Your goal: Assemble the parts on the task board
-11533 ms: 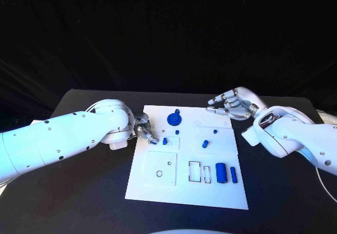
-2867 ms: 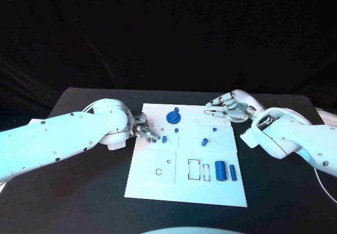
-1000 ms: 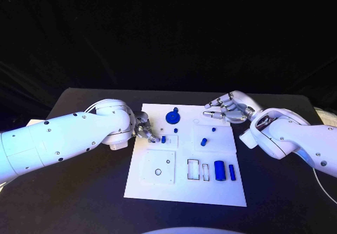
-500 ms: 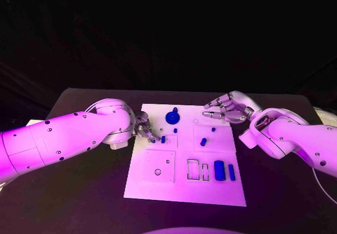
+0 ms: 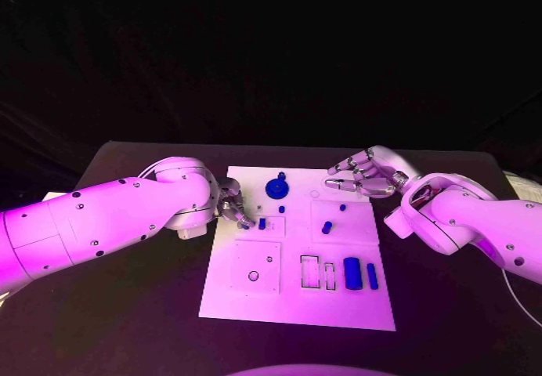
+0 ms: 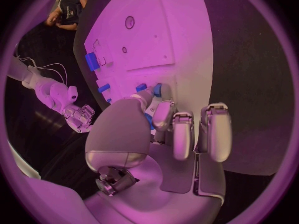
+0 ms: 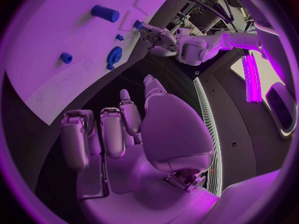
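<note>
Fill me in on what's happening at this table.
A two-armed robot is assembling small blue parts on a white task board. Its left hand is at the board's left edge, fingers closed around a small blue part near a peg. The right hand hovers at the board's far right corner, fingers apart, holding nothing. A blue gear, a large cylinder and a thinner bar lie on the board.

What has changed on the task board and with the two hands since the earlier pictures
Almost nothing. The left hand stays at the task board's left edge, fingers on a small blue part there. The right hand still hovers, holding nothing, over the board's far right corner. The blue disc, the large cylinder and the other parts lie where they were.
</note>
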